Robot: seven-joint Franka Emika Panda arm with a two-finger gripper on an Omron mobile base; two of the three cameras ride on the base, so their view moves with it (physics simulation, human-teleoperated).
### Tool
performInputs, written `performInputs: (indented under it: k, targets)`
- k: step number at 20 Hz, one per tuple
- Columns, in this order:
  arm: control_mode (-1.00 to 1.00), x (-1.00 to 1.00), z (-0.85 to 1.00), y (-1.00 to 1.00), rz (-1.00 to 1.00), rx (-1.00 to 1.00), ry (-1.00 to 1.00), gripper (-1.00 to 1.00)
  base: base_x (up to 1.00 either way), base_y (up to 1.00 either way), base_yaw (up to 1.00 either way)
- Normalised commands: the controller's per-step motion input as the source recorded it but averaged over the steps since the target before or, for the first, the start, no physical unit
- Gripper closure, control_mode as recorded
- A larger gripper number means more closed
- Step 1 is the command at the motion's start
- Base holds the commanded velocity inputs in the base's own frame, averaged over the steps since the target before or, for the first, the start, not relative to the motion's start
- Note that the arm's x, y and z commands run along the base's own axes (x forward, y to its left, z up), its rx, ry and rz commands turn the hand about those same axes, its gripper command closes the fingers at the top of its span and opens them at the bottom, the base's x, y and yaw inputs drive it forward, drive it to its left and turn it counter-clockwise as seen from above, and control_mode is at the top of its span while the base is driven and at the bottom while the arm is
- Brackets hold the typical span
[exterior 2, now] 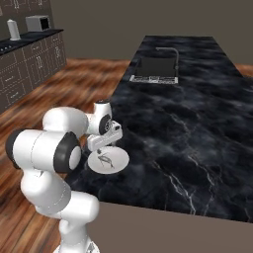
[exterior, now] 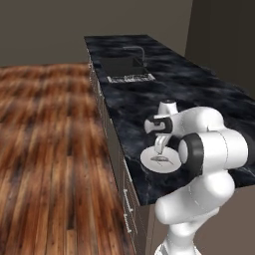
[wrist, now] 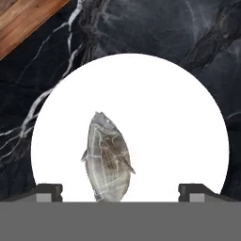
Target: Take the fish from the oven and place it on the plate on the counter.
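Note:
The small grey fish [wrist: 107, 160] lies on the round white plate [wrist: 169, 113], left of its middle in the hand view. The plate [exterior: 149, 159] [exterior 2: 118, 159] rests on the black marble counter [exterior: 149, 99] [exterior 2: 188, 123] near its front edge, with the fish [exterior: 161, 160] [exterior 2: 105, 160] showing as a thin dark shape on it. My gripper [wrist: 121, 190] [exterior: 159, 147] [exterior 2: 101, 150] hangs just above the plate, pointing down. It is open, its fingertips [wrist: 49, 190] stand wide apart, and neither touches the fish. The oven is out of view.
An inset sink [exterior: 124, 67] [exterior 2: 155, 69] with a faucet [exterior 2: 170, 52] lies at the far end of the counter. Wooden floor [exterior: 45, 149] runs along its left side. Across the room stand cabinets with a small appliance [exterior 2: 37, 22] and a paper towel roll.

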Motion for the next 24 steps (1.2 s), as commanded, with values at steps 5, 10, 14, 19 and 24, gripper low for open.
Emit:
performInputs:
  k: [5,10,14,19,24]
  targets:
    - [-1.0,-0.45,0.61,-0.14,-0.02,0.01,-0.03,-1.0,0.0,0.0,0.0]
    - [-1.0,-0.51,0.68,-0.24,-0.18,0.06,-0.04,-1.0,0.0,0.0,0.0]
    - [-1.0,-0.49,0.74,-0.08,-0.26,0.03,0.0,-1.0,0.0,0.0,0.0]
    - [-1.0,-0.57,0.79,0.0,-0.27,0.01,0.0,-1.0,0.0,0.0,0.0]
    - [-1.0,-0.72,0.81,0.0,-0.23,0.0,0.0,-1.0,0.0,0.0,0.0]
